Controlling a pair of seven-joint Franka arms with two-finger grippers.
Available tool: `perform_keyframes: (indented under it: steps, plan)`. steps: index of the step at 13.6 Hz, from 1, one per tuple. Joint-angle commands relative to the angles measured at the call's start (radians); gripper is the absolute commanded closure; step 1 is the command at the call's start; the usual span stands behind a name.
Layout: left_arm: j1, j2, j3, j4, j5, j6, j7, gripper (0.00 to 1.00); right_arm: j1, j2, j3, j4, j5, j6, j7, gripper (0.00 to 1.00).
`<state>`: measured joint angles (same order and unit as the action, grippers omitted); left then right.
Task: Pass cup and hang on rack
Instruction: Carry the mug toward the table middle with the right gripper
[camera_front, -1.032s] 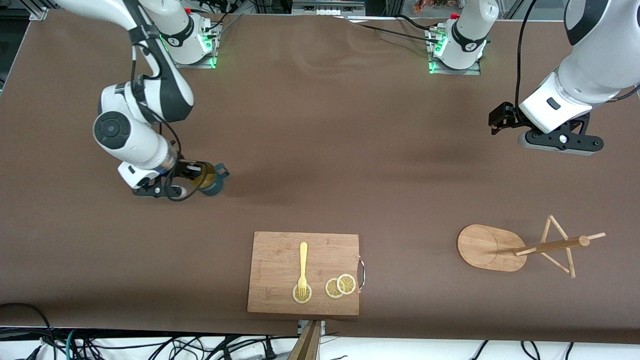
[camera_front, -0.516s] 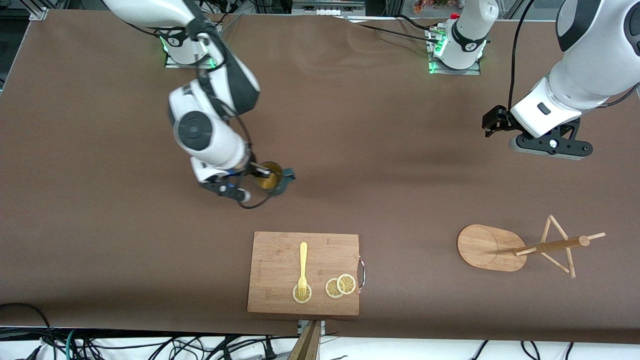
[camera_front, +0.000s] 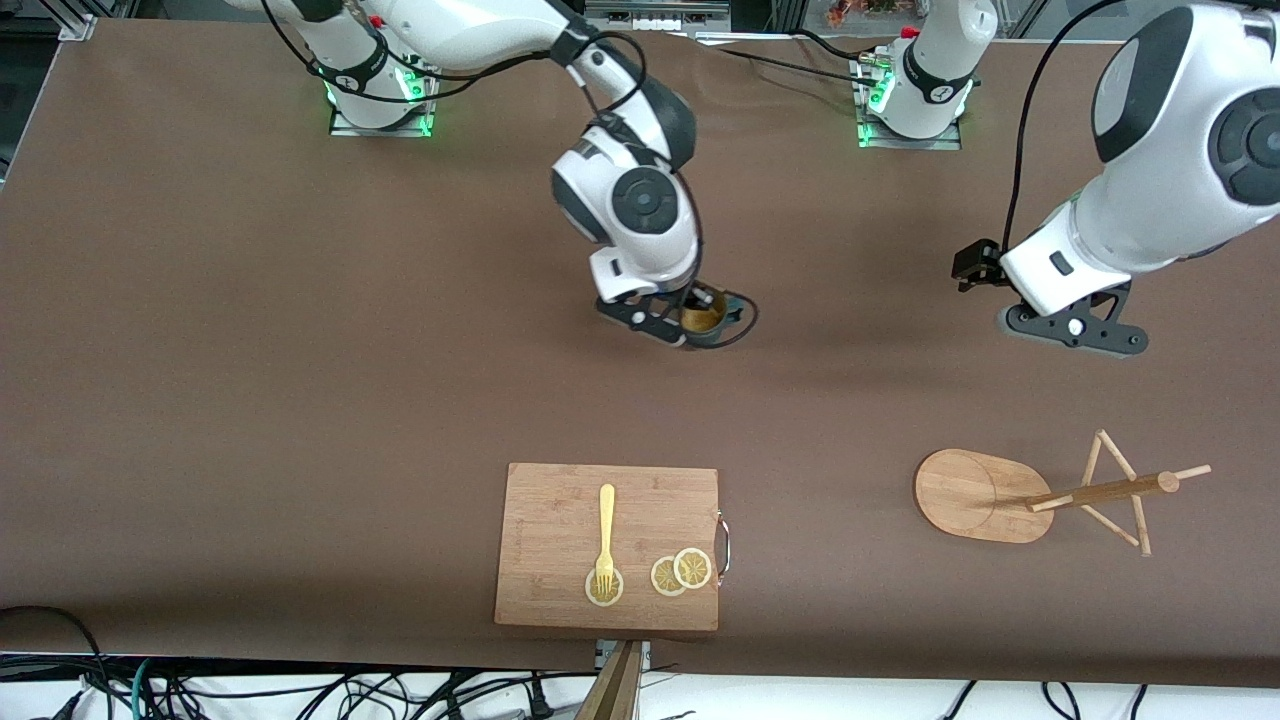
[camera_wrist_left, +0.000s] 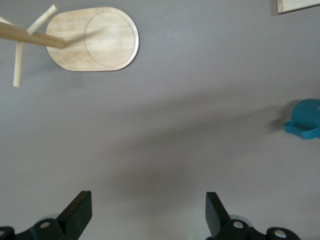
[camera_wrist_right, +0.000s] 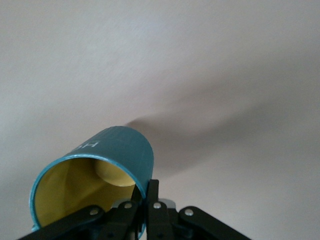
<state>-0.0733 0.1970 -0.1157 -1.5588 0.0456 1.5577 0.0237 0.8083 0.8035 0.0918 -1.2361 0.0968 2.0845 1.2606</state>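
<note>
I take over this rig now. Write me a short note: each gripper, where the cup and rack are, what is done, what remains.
Right gripper: shut on the rim of the small dark teal mug, held up over the middle of the brown table.
Left gripper: open, empty, over the table toward the left arm's end.
Light bamboo mug tree with oval base: stands toward the left arm's end, nearer the front camera than the left gripper; its pegs are bare.
Done: mug picked up.
Left: hand the mug to the left gripper, then hang it on a peg.

Cutting board (camera_front: 560, 520); fork (camera_front: 605, 535), lemon slices (camera_front: 681, 572) on it.
</note>
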Motion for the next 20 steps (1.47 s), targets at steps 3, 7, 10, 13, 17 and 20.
perform_keyframes:
  steps: [3, 7, 10, 13, 17, 20]
  plan:
    - [0.084, 0.035, 0.004, 0.03, -0.148, -0.03, 0.287, 0.0, 0.1, 0.075, -0.032, 0.06, -0.052, 0.071, 0.123, 1.0]
    - [0.173, 0.119, 0.004, -0.047, -0.404, 0.048, 0.66, 0.0, 0.14, 0.111, -0.061, 0.073, -0.055, 0.115, 0.219, 1.0]
    - [0.221, 0.066, -0.001, -0.252, -0.537, 0.152, 0.954, 0.0, 0.147, 0.134, -0.067, 0.098, -0.071, 0.117, 0.237, 1.0]
    - [0.219, -0.069, -0.004, -0.439, -0.556, 0.225, 1.041, 0.0, 0.147, 0.143, -0.07, 0.106, -0.072, 0.12, 0.237, 1.0]
    - [0.222, -0.076, -0.002, -0.556, -0.628, 0.344, 1.37, 0.0, 0.146, 0.134, -0.078, 0.106, -0.072, 0.12, 0.238, 0.34]
    - [0.224, -0.03, -0.002, -0.621, -0.83, 0.415, 1.598, 0.0, 0.137, 0.089, -0.092, 0.106, -0.069, 0.102, 0.229, 0.07]
